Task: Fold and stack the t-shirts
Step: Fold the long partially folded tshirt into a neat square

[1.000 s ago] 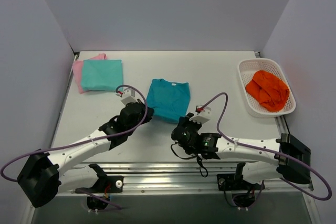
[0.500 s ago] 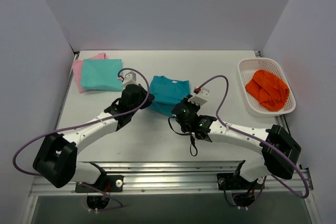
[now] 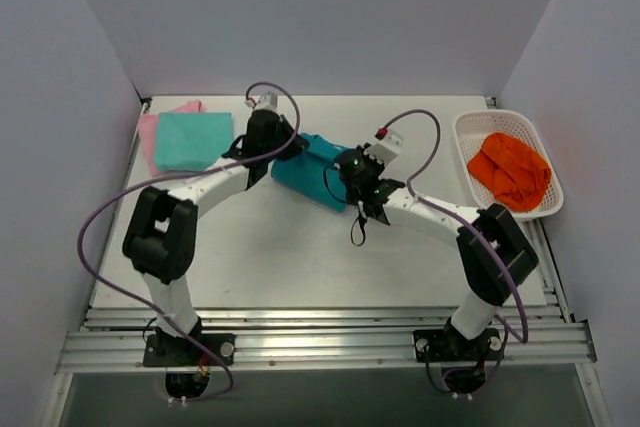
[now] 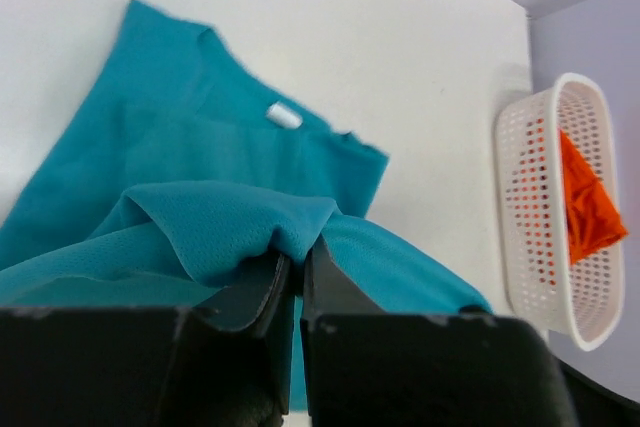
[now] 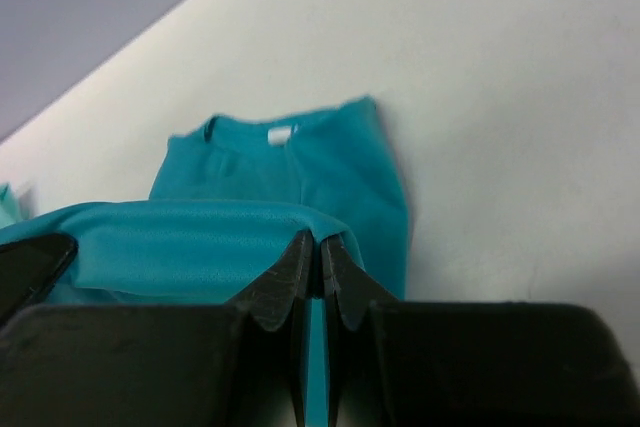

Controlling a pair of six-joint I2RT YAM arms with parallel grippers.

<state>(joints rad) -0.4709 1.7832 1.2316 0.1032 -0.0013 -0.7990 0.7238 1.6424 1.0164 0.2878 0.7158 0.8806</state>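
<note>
1. While both arms stretch out over the tabletop [image 3: 300, 257], the teal t-shirt [image 3: 318, 172] lies on it well to the left of the basket [image 3: 467, 175], with its near part lifted and doubled over toward the collar
2. At the shirt edge farthest from the basket, the left claw [image 4: 296, 252] is drawn narrow, and its two dark fingers pinch a raised fold of the teal cloth
3. At the shirt edge nearest the basket, the right claw [image 5: 318, 245] is also drawn narrow, with a thin strip of teal cloth caught between its fingers
4. Between the two claws the held edge hangs in a soft ridge above the rest of the shirt
5. Beyond that ridge the collar end lies flat on the tabletop, and a small white label [image 4: 284, 115] shows at the neckline
6. Inside the basket, which is white and pierced with holes, sits a bunched orange cloth [image 3: 510, 169]
7. Much farther from the basket than the teal shirt, at the far left of the tabletop, a folded aqua t-shirt [image 3: 193, 140] rests on top of a pink t-shirt [image 3: 148, 137]; the pink shows only along the side away from the basket and at the far corner
8. That pair lies apart from the teal shirt, with the left arm crossing the gap between them
</note>
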